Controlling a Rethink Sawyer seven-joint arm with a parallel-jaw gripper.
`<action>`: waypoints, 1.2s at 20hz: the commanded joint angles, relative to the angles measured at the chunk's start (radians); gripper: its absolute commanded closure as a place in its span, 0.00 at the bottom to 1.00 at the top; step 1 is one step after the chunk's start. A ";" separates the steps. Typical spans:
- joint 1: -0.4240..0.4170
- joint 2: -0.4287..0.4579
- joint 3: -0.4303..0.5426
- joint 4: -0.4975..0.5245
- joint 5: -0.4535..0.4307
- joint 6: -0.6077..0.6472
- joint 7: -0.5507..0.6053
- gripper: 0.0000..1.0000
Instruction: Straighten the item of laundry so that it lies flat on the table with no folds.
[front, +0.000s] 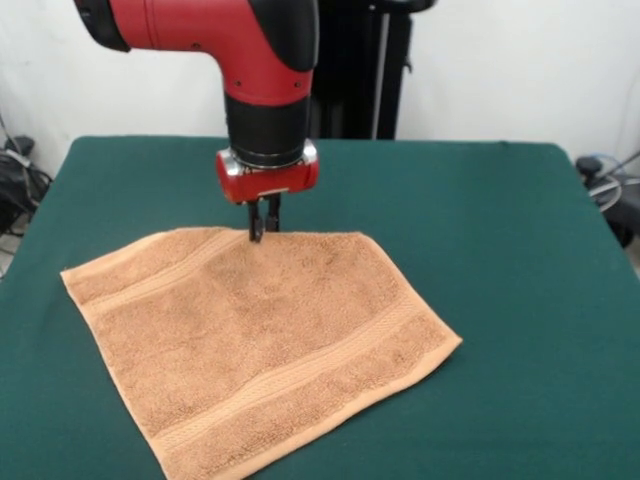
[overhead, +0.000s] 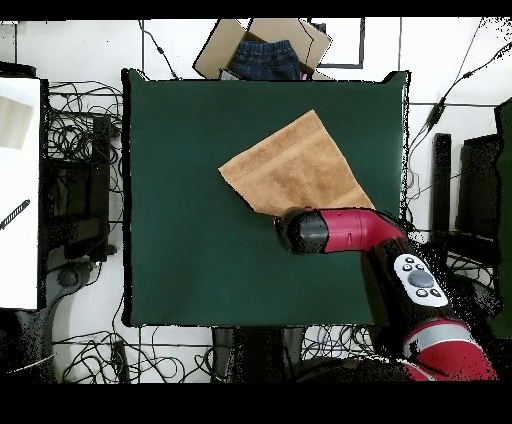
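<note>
Looking across the table from the front, the towel lies spread and nearly flat on the green top, set as a diamond: one corner points left, one right, and its near corner runs off the bottom edge of the picture. Two woven bands cross it, both slanting from lower left to upper right, one close to the far-left edge and one close to the near-right edge. No clear fold shows on its surface in this view.

From overhead, most of the towel shows at once. It sits right of the table's middle and toward the side away from the robot's base, with all its corners inside the green top. Its slightly longer axis runs on a diagonal across the table rather than square to the table's edges. The red arm covers the towel corner nearest the base there, and the gripper itself is hidden under it.

Only the front view shows the gripper. It hangs straight down below the red wrist plate, with its dark fingers drawn close together, only a thin gap between them. Their tips meet the towel right at its far edge. Whether cloth is pinched between them cannot be told.

Outside the table's far side overhead, a cardboard box holds blue cloth.
</note>
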 joint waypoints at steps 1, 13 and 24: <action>-0.003 -0.008 0.075 0.050 0.020 0.103 -0.026 1.00; 0.007 -0.052 0.067 0.067 0.051 0.180 -0.017 1.00; 0.001 -0.119 0.068 0.107 0.076 0.238 -0.029 1.00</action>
